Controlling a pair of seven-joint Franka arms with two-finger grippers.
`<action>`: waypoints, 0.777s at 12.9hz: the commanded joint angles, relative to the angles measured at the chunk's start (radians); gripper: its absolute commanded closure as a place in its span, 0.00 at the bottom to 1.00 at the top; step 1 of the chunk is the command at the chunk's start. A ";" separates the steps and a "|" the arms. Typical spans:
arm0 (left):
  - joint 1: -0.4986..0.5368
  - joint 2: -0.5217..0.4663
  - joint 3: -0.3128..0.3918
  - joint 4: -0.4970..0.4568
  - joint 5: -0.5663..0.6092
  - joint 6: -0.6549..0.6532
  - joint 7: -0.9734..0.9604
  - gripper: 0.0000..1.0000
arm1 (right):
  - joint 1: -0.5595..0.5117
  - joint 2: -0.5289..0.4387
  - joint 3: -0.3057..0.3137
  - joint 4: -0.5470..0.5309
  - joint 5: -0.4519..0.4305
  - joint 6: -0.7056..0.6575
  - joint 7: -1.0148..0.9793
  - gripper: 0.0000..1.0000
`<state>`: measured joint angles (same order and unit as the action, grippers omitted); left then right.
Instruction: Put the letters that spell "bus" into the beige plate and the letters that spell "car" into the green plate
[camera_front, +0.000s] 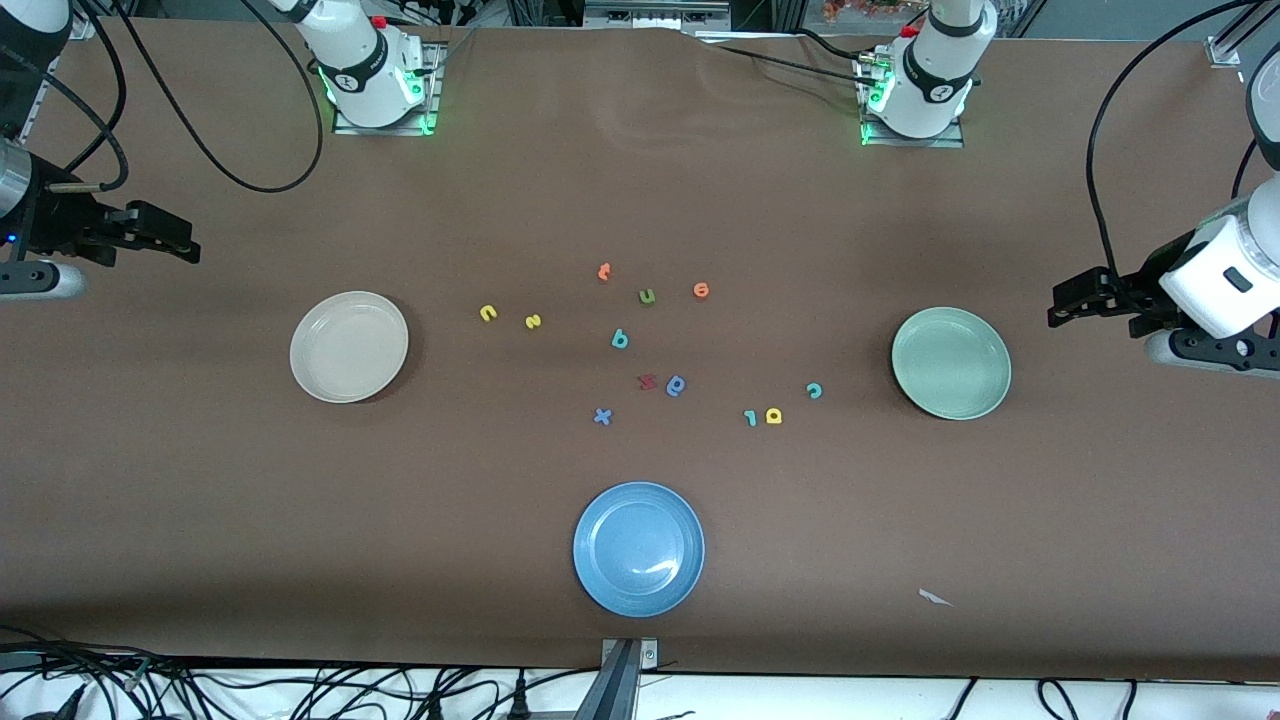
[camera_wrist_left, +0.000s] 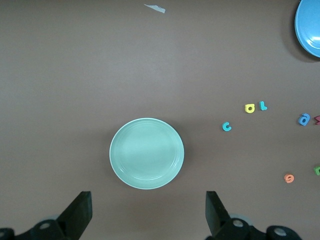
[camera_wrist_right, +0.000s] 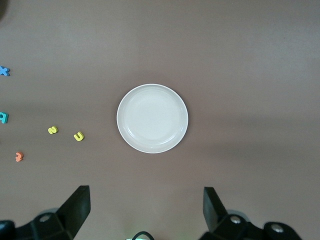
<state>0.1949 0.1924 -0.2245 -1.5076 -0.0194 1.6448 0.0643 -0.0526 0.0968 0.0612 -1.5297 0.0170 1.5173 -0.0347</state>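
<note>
The beige plate (camera_front: 349, 346) (camera_wrist_right: 152, 118) lies toward the right arm's end and holds nothing. The green plate (camera_front: 951, 362) (camera_wrist_left: 146, 153) lies toward the left arm's end, also bare. Yellow "u" (camera_front: 488, 313) (camera_wrist_right: 78, 136) and yellow "s" (camera_front: 533, 321) sit beside each other, with teal "b" (camera_front: 620, 340) mid-table. Teal "c" (camera_front: 814, 390) (camera_wrist_left: 227, 126), teal "r" (camera_front: 750, 417) and yellow "a" (camera_front: 773, 416) lie close to the green plate. My right gripper (camera_front: 192, 247) (camera_wrist_right: 146, 202) hangs open above the table's end by the beige plate. My left gripper (camera_front: 1053, 308) (camera_wrist_left: 147, 207) hangs open by the green plate.
A blue plate (camera_front: 639, 548) sits nearest the front camera. Spare letters lie mid-table: orange ones (camera_front: 604, 271) (camera_front: 701, 290), an olive "u" (camera_front: 647, 296), a red one (camera_front: 647, 381), a blue rounded one (camera_front: 677, 385) and a blue "x" (camera_front: 602, 416). A paper scrap (camera_front: 934, 597) lies near the front edge.
</note>
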 joint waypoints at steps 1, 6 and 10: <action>-0.005 0.006 -0.001 0.023 0.010 -0.019 -0.001 0.00 | -0.006 0.006 0.002 0.020 0.009 -0.014 -0.002 0.00; -0.003 0.004 -0.001 0.023 0.010 -0.019 -0.001 0.00 | -0.006 0.008 0.002 0.020 -0.002 -0.011 -0.004 0.00; -0.005 0.006 -0.001 0.023 0.010 -0.019 -0.001 0.00 | -0.006 0.008 0.002 0.019 -0.022 -0.005 -0.004 0.00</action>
<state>0.1949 0.1924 -0.2248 -1.5076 -0.0194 1.6448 0.0642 -0.0537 0.0968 0.0604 -1.5297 0.0067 1.5189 -0.0347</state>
